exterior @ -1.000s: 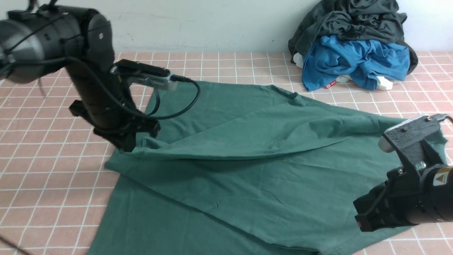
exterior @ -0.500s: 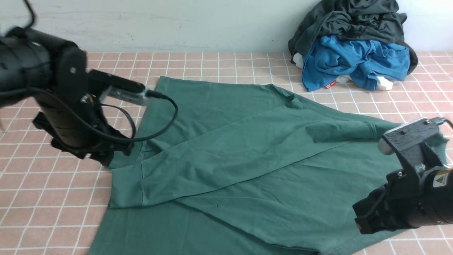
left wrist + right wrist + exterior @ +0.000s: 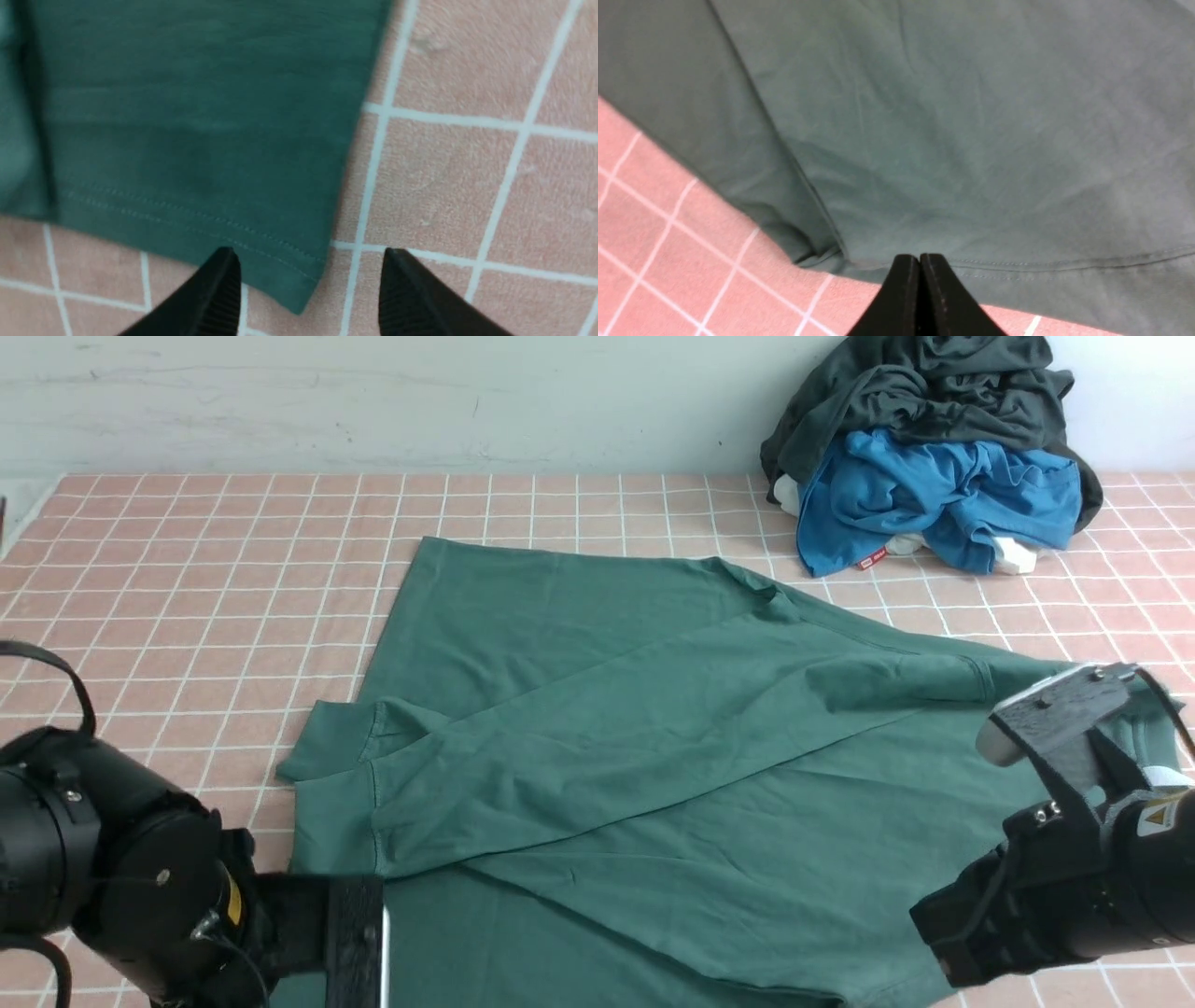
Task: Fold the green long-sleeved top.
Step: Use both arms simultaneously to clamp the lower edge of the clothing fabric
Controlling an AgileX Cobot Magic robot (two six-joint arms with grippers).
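The green long-sleeved top [image 3: 672, 821] lies spread flat across the middle of the pink checked surface [image 3: 187, 616]. One sleeve [image 3: 579, 756] is laid slantwise over its body, with the cuff [image 3: 331, 807] at the robot's left edge. Down at the near left corner, the left gripper [image 3: 308, 266] hangs with jaws wide apart and empty, a stitched corner of the top showing below the gap. Over on the right, the right gripper [image 3: 920, 266] is pressed tight together on nothing, poised above the top's stitched edge. Far back right, a blue garment [image 3: 934, 495] and a dark grey garment [image 3: 934, 392] sit heaped against the wall [image 3: 373, 401].
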